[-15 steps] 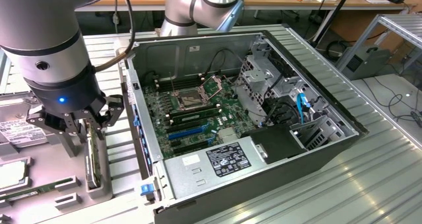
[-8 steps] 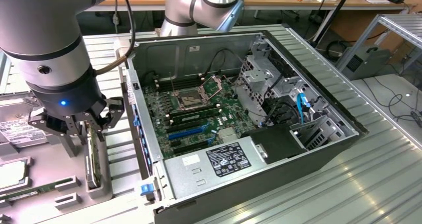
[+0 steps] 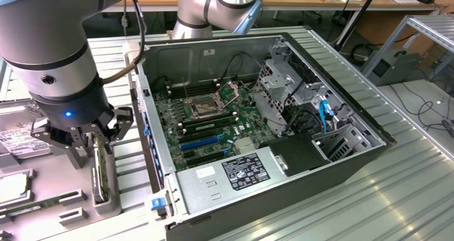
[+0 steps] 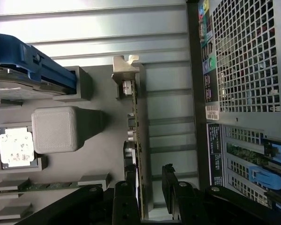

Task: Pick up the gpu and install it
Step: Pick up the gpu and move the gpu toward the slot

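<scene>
Grey-jointed, the arm is seen at the exterior view's left, its wrist turned straight down beside the open case (image 3: 184, 55) on the ribbed surface (image 3: 397, 188). The gripper (image 3: 82, 140) is held open just above the gpu (image 3: 101, 174), which stands on edge in a grey holder (image 3: 105, 201). In the wrist view the gpu is seen edge-on between the parted fingers (image 4: 171, 185), nearer one of them.

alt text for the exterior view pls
A robot arm's open gripper hangs over a gpu standing on edge in a grey parts tray, at the exterior view's left. Beside the tray, an open computer case lies on a ribbed metal table, its motherboard exposed.
</scene>
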`<state>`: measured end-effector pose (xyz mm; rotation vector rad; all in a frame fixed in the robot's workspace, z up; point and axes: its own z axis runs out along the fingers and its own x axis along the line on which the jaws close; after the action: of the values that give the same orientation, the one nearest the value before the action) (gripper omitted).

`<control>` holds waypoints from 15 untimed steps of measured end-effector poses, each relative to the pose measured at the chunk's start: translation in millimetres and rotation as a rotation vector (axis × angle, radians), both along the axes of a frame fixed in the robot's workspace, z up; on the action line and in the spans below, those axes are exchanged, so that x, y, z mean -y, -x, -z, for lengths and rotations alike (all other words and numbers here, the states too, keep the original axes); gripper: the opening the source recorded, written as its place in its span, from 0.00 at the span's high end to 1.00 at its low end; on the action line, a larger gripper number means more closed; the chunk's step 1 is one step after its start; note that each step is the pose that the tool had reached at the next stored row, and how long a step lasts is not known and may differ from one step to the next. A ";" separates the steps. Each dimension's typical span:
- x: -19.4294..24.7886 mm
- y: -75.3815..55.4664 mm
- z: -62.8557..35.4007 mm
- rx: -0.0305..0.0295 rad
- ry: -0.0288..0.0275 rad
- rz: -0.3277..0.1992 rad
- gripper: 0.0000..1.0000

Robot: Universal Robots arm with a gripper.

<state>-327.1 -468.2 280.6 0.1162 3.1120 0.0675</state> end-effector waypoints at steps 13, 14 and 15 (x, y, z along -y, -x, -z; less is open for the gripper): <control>0.8 10.1 20.6 0.0000 -0.0022 -0.001 0.64; 1.1 10.2 22.3 0.0000 -0.0023 -0.001 0.64; 1.3 10.3 24.1 0.0000 -0.0023 -0.001 0.64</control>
<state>-337.4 -469.5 256.5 0.1144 3.1120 0.0711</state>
